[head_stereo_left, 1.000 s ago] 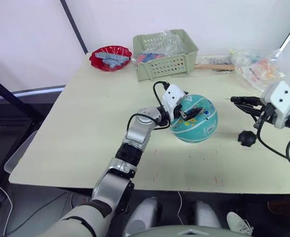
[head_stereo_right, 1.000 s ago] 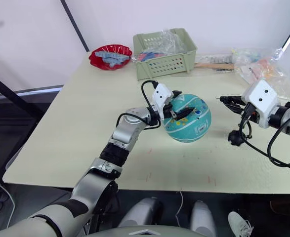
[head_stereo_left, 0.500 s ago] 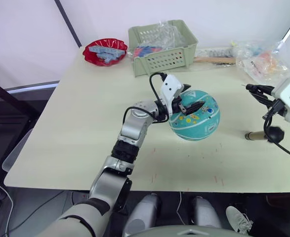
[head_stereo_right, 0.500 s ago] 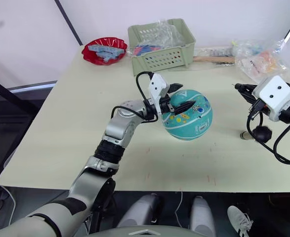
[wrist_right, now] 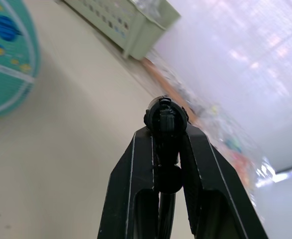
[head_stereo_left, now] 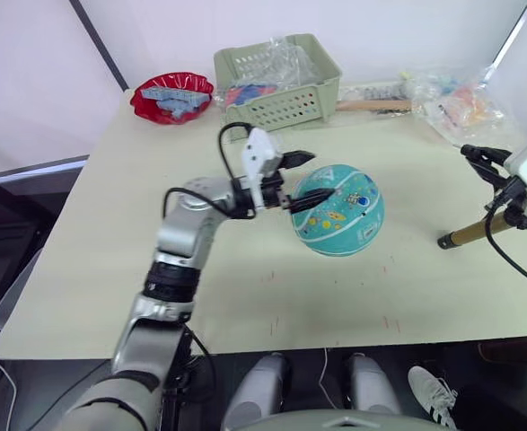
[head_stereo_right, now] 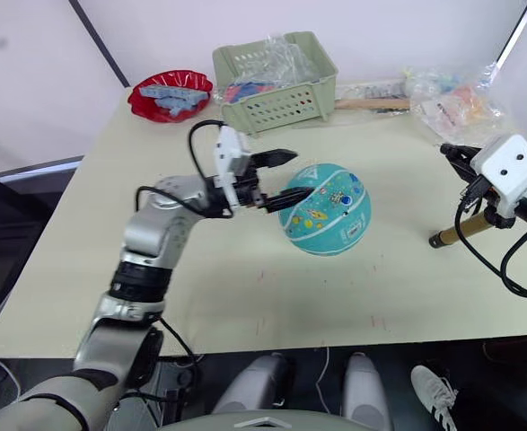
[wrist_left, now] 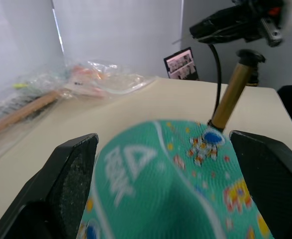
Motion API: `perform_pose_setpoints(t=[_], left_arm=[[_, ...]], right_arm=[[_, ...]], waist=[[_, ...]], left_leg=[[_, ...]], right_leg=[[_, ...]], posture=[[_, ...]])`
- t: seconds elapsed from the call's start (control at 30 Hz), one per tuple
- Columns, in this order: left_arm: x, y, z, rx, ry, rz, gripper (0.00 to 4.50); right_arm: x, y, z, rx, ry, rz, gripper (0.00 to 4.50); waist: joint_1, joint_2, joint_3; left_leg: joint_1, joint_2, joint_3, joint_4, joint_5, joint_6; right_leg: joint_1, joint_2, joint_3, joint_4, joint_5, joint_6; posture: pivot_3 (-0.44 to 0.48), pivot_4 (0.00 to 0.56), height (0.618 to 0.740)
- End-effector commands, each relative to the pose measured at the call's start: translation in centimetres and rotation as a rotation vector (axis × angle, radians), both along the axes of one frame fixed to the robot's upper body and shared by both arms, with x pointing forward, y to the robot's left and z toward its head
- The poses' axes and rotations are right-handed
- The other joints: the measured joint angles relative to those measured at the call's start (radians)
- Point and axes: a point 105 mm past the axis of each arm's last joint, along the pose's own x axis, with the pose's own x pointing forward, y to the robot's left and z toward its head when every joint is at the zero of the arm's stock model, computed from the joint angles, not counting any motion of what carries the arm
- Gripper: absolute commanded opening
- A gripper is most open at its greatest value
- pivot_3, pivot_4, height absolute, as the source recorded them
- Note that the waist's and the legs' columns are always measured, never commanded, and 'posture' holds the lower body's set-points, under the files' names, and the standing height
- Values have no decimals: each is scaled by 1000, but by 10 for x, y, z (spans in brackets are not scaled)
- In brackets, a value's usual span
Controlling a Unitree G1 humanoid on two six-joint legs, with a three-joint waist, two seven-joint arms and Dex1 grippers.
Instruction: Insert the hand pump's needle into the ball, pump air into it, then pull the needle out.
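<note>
Pulled back off the ball (head_stereo_left: 338, 209) now, left gripper (head_stereo_left: 301, 180) open wide beside it, fingers apart at its near side. Right gripper (wrist_right: 161, 130) shut on the needle (wrist_right: 165, 119) fitting, off to the right. Hand pump (head_stereo_left: 471, 233) standing on the table (head_stereo_left: 110, 233), near that gripper.

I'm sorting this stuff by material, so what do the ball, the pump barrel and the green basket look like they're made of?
The ball: probably rubber or soft vinyl, matte teal with printed cartoons. The pump barrel: likely metal, going by its gold-bronze sheen, though coated plastic is possible. The green basket: moulded plastic, pale and matte, with rows of slots in its walls.
</note>
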Motion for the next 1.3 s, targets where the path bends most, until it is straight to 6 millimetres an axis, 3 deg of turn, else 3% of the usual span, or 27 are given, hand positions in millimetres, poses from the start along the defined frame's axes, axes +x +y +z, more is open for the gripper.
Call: perform_pose_setpoints(t=[0.03, 0.17, 0.6, 0.9, 1.1, 1.3], left_arm=[[-22, 12, 6, 1, -27, -108, 4500], [-34, 31, -4, 38, 10, -143, 4500], [-64, 49, -20, 38, 92, -187, 4500], [-71, 48, -24, 37, 98, -187, 4500], [-80, 58, -29, 45, 121, -204, 4500], [-83, 69, -31, 60, 125, -197, 4500]], right_arm=[[0, -10, 26, -5, -126, -46, 94], [4, -14, 31, 18, -165, -66, 94], [19, -17, 50, 109, -275, -97, 94], [18, -1, -5, 168, -77, -69, 94], [-2, 8, -54, 117, 28, -17, 94], [-17, 12, -77, 81, 56, 33, 94]], waist=[[0, -1, 1], [-3, -2, 1], [-22, -2, 2], [-24, -2, 2], [-24, -2, 2], [-24, -2, 2]], left_leg=[[0, 0, 2, 0, 0, 0], [0, 0, 9, 0, 0, 1], [0, 3, 9, 0, 0, 0], [0, 4, 9, 0, 0, 0], [0, 4, 9, 0, 0, 0], [3, 4, 10, 0, 0, 0]], right_leg=[[-3, -1, 1, 2, 0, 0], [-12, 0, 10, 8, 1, -2], [-13, 4, 11, 9, 5, -5], [-13, 5, 11, 9, 6, -6], [-13, 5, 11, 10, 6, -6], [-12, 5, 12, 12, 7, -7]], posture=[[0, 150, 740], [0, 150, 740], [0, 150, 740], [0, 150, 740], [0, 150, 740], [0, 150, 740]])
